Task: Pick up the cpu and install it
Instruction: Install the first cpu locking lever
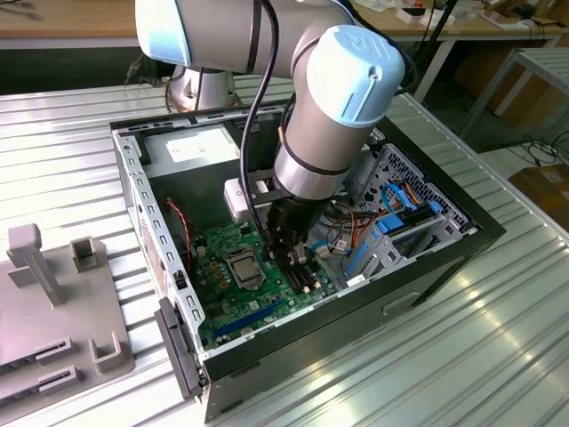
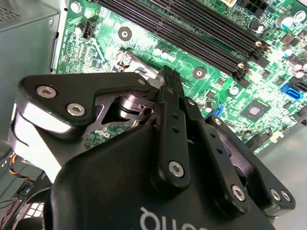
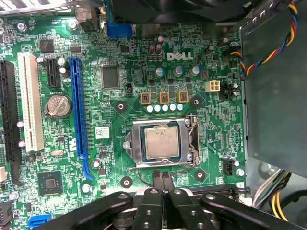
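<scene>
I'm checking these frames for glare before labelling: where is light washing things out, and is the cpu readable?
In the exterior view, the ribbed table shines in bright streaks. In the first wrist view, the cpu in its socket is evenly lit and sharp. In the second wrist view, the gripper looms dark and close.

The case [image 1: 444, 258] lies open on the table [image 1: 498, 356], with the board [image 1: 258, 285] flat on its floor. The cpu [image 3: 162, 143] sits in the socket [image 3: 160, 142] near the middle of the board. The gripper [image 3: 163, 178] hangs over the board just beside the socket, fingers [image 3: 158, 176] pressed together, apart from the cpu. In the exterior view the drive cage [image 1: 404, 222] stands at the case's right and the power supply [image 1: 191, 151] at its far end, behind the arm [image 1: 329, 116]. On the exterior view's left a rack [image 1: 53, 302] stands on the table beside the case. In the second wrist view the memory slots [image 2: 192, 33] run beyond the fingertips.
</scene>
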